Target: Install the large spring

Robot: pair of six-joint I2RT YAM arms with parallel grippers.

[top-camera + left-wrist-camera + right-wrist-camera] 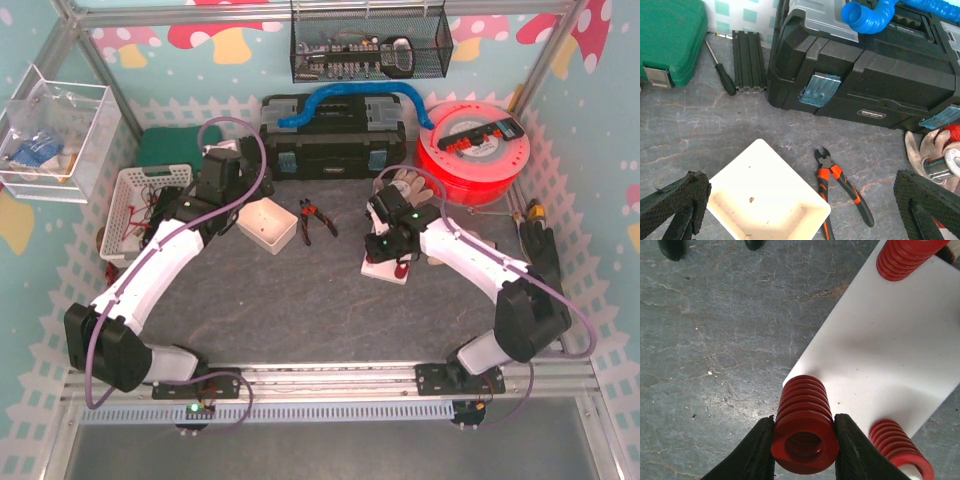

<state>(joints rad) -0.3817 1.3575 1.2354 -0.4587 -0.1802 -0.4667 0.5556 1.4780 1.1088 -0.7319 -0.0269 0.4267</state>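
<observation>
My right gripper (pixel 804 445) is shut on a large red spring (pixel 803 427), gripping it near its upper end. The spring stands at the near left corner of a white plate (pixel 880 345). Two more red springs stand on the plate, one at the far end (pixel 905 257) and one at the near right (pixel 897 447). In the top view the right gripper (pixel 385 238) hovers over the white plate (pixel 385 270). My left gripper (pixel 222 172) is open and empty, its fingers (pixel 682 197) spread above a white tray (pixel 767 197).
Orange-handled cutters (pixel 840 192) lie right of the white tray. A black toolbox (pixel 335 135) with a blue hose (pixel 350 98) stands at the back, a red filament spool (pixel 472 150) at back right, a white basket (pixel 140 205) at left, gloves (pixel 405 185) behind the right gripper.
</observation>
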